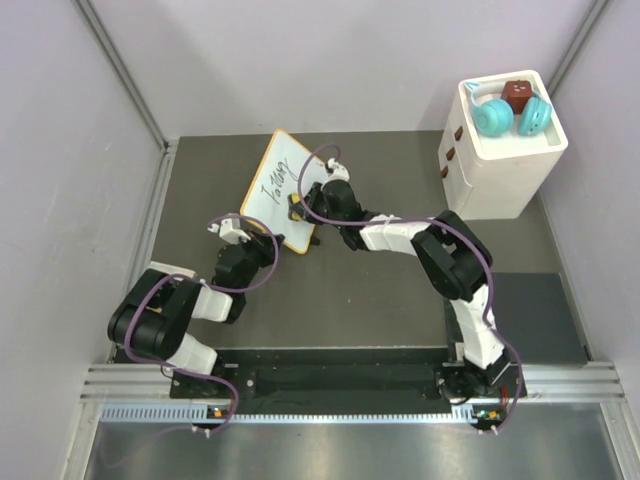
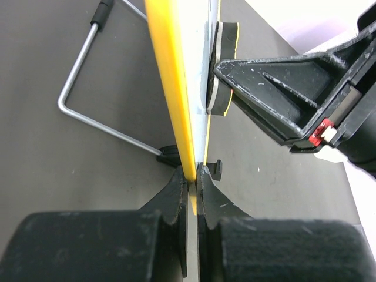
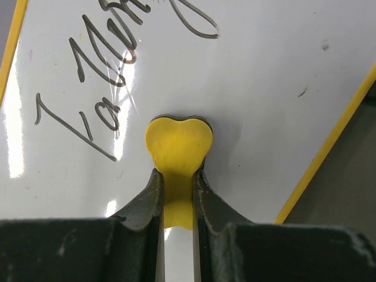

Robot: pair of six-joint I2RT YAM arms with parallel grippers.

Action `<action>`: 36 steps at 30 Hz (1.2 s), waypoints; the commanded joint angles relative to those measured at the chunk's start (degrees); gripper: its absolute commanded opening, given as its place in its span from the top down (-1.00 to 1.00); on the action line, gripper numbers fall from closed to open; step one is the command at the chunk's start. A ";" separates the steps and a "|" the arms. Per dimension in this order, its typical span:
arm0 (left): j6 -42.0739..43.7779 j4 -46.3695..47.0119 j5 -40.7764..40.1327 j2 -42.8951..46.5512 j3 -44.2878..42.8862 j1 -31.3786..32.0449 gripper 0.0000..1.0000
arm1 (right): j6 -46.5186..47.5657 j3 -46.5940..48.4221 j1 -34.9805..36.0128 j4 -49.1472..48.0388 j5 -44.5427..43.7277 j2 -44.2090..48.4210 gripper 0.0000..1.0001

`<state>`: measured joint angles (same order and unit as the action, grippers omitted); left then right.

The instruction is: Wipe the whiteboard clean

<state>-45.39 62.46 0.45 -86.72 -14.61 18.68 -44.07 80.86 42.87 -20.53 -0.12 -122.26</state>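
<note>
Standing on the dark table (image 1: 380,290), the whiteboard (image 1: 283,185) was seen upper left of centre in the overhead frame, its writing (image 3: 88,88) unerased.
Its yellow edge was clamped by the left gripper (image 2: 192,176) at the lower left; a yellow eraser (image 3: 179,144) was grasped by the right gripper (image 3: 178,179) and pressed against the white surface just below the writing.

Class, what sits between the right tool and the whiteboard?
A yellow eraser piece, gripped by the right tool against the whiteboard; the right wrist view shows it.
</note>
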 commanded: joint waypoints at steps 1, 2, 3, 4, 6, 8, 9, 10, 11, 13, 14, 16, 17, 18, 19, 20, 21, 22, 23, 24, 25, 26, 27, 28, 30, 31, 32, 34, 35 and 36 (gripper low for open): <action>3.55 -1.72 3.86 1.55 0.55 0.75 1.00 | -3.21 -5.79 2.39 -4.95 -5.85 0.44 1.00; 3.81 -2.07 3.77 1.99 0.55 0.75 1.00 | -3.30 -7.11 2.39 -5.65 -6.90 0.70 1.00; 3.81 -2.25 3.68 2.16 0.64 0.75 1.00 | -3.30 -7.55 2.39 -5.66 -7.26 1.05 1.00; 3.90 -2.43 3.60 2.34 0.72 0.75 1.00 | -3.39 -8.08 2.48 -5.83 -7.52 1.14 1.00; 3.99 -2.69 3.59 2.69 0.81 0.75 1.00 | -3.30 -9.40 2.39 -5.83 -8.58 1.93 1.00; 4.08 -2.78 3.51 2.69 0.72 0.75 1.00 | -3.39 -10.98 2.39 -6.71 -8.49 2.55 1.00; 4.08 -2.78 3.51 2.61 0.72 0.75 1.00 | -3.56 -11.33 2.39 -6.97 -8.23 2.90 1.00; 4.08 -2.69 3.68 2.52 0.72 0.75 1.00 | -3.82 -12.30 2.48 -7.41 -7.62 3.16 1.00; 4.08 -2.69 3.77 2.34 0.72 0.75 1.00 | -4.17 -12.65 2.48 -7.76 -7.44 3.25 1.00; 4.25 -2.60 4.21 2.08 0.72 0.75 1.00 | -4.18 -13.27 2.48 -8.73 -7.61 3.60 1.00; 4.25 -2.60 4.21 2.08 0.64 0.75 1.00 | -4.09 -13.10 2.39 -8.65 -7.88 3.69 1.00; 4.34 -2.52 4.39 1.90 0.72 0.75 1.00 | -3.57 -11.44 2.39 -7.94 -8.32 3.34 1.00; 4.43 -2.51 4.73 1.82 0.64 0.75 1.00 | -3.21 -10.56 2.30 -7.42 -8.23 3.17 1.00; 4.60 -2.51 5.09 1.82 0.46 0.75 1.00 | -2.95 -9.59 2.22 -6.81 -7.97 2.99 1.00; 5.04 -3.04 5.26 1.82 0.37 0.75 1.00 | -2.69 -7.06 2.13 -6.28 -7.10 2.29 1.00; 5.31 -3.39 5.44 1.99 0.29 0.75 1.00 | -2.34 -5.73 2.13 -5.75 -6.65 2.03 1.00; 5.39 -3.65 5.44 2.08 0.29 0.75 1.00 | -2.07 -2.84 2.13 -5.22 -6.13 1.59 1.00; 5.57 -4.18 5.79 2.43 0.29 0.75 1.00 | -1.89 -1.25 2.13 -3.91 -4.73 1.15 1.00; 5.75 -4.36 5.97 2.52 0.37 0.83 1.00 | -1.46 0.42 2.13 -3.12 -4.02 0.19 1.00; 5.75 -4.71 6.23 2.87 0.46 0.75 1.00 | -1.28 3.92 2.21 -2.06 -3.23 -0.35 1.00; 5.83 -4.97 6.49 3.04 0.55 0.75 1.00 | -0.93 5.78 2.22 -0.23 -1.74 -0.87 1.00; 5.92 -5.32 6.76 3.13 0.90 0.75 1.00 | -0.32 7.54 2.22 1.18 -1.12 -2.10 1.00; 5.92 -5.33 7.02 3.13 1.16 0.75 1.00 | 0.21 11.04 2.22 1.98 -0.33 -2.72 1.00; 5.57 -5.24 6.94 3.48 1.51 0.75 1.00 | 0.74 13.16 2.30 2.95 1.94 -3.51 1.00; 5.48 -5.15 7.64 3.48 2.39 0.75 1.00 | 2.41 20.08 2.30 7.95 4.33 -6.40 1.00; 5.48 -5.33 7.99 3.57 2.48 0.75 1.00 | 2.68 21.95 2.22 9.71 6.25 -7.20 1.00; 5.57 -5.50 8.25 3.57 3.00 0.83 1.00 | 2.50 23.71 2.22 11.73 7.49 -7.99 1.00; 5.39 -5.24 8.78 3.75 3.53 0.83 1.00 | 2.33 28.64 2.30 14.28 10.47 -10.80 1.00; 5.31 -4.98 8.78 3.84 3.89 0.83 1.00 | 2.24 30.31 2.30 17.60 10.93 -11.85 1.00; 5.31 -5.50 8.95 4.27 3.89 0.83 1.00 | 2.33 34.06 2.30 19.98 11.10 -13.87 1.00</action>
<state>-43.48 60.10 3.01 -83.33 -12.91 18.61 -43.03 106.15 43.88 -10.72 4.84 -130.69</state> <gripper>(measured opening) 0.050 0.129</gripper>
